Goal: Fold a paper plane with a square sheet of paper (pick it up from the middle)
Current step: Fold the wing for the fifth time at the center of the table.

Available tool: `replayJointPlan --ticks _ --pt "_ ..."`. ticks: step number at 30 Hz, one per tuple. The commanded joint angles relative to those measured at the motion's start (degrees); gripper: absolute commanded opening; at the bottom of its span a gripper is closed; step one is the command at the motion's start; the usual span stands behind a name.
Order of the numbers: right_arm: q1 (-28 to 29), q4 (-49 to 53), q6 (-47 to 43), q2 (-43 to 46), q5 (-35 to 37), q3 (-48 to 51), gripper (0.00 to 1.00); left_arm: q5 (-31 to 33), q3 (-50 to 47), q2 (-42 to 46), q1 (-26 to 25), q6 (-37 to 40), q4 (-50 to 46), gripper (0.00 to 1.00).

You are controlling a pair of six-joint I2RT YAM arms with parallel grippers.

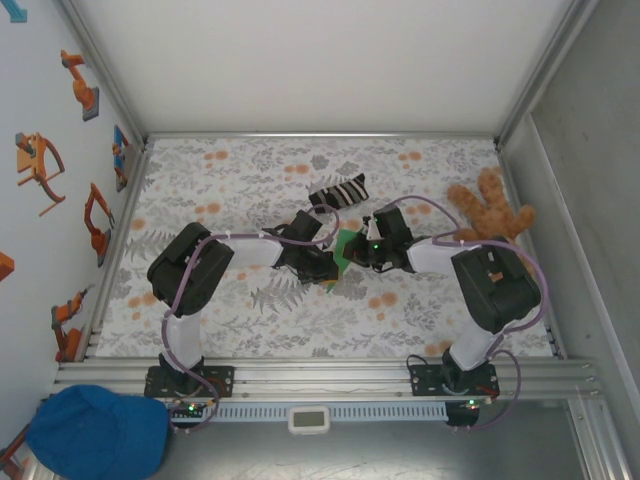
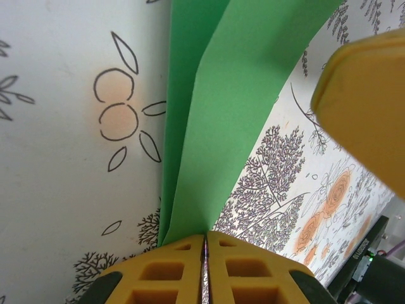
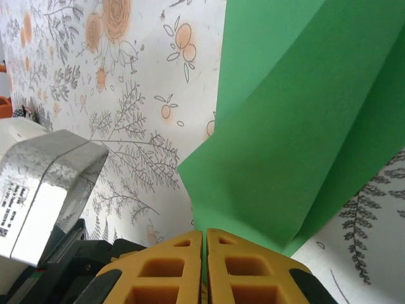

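The bright green sheet of paper (image 1: 346, 244) hangs folded between the two grippers, just above the flowered table (image 1: 230, 170). My left gripper (image 1: 334, 266) is shut on one narrow end of it. In the left wrist view the paper (image 2: 221, 114) fans out in two creased layers from the closed jaws of the left gripper (image 2: 205, 235). My right gripper (image 1: 364, 252) is shut on the opposite edge. The right wrist view shows the paper (image 3: 297, 126) as broad folded panels running away from the right gripper (image 3: 204, 232). One yellow finger (image 2: 367, 107) of the right gripper shows in the left wrist view.
A black-and-white striped sock (image 1: 340, 190) lies just behind the grippers. A brown teddy bear (image 1: 490, 212) sits at the right edge of the table. A blue cap (image 1: 95, 432) rests off the table at the front left. Walls close in the table on three sides.
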State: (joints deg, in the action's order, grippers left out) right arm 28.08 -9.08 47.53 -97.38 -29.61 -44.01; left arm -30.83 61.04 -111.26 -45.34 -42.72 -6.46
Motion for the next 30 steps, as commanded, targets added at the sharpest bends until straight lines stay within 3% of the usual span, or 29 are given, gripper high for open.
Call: replayJointPlan --ticks 1,13,20,30 --pt "1.1 1.3 0.0 -0.5 -0.5 0.0 0.09 2.4 -0.6 -2.6 -0.4 1.2 -4.7 0.10" --pt "1.4 6.6 -1.8 -5.4 3.9 -2.5 0.07 2.3 -0.8 -2.3 -0.4 1.2 -4.4 0.09" --pt "1.1 11.1 -2.1 -5.4 11.3 -2.2 0.06 1.8 -1.9 0.0 -1.0 2.1 -4.6 0.11" --pt "1.0 10.6 -1.8 -6.3 11.3 -2.5 0.06 1.8 -4.9 3.5 -2.7 2.5 -4.8 0.14"
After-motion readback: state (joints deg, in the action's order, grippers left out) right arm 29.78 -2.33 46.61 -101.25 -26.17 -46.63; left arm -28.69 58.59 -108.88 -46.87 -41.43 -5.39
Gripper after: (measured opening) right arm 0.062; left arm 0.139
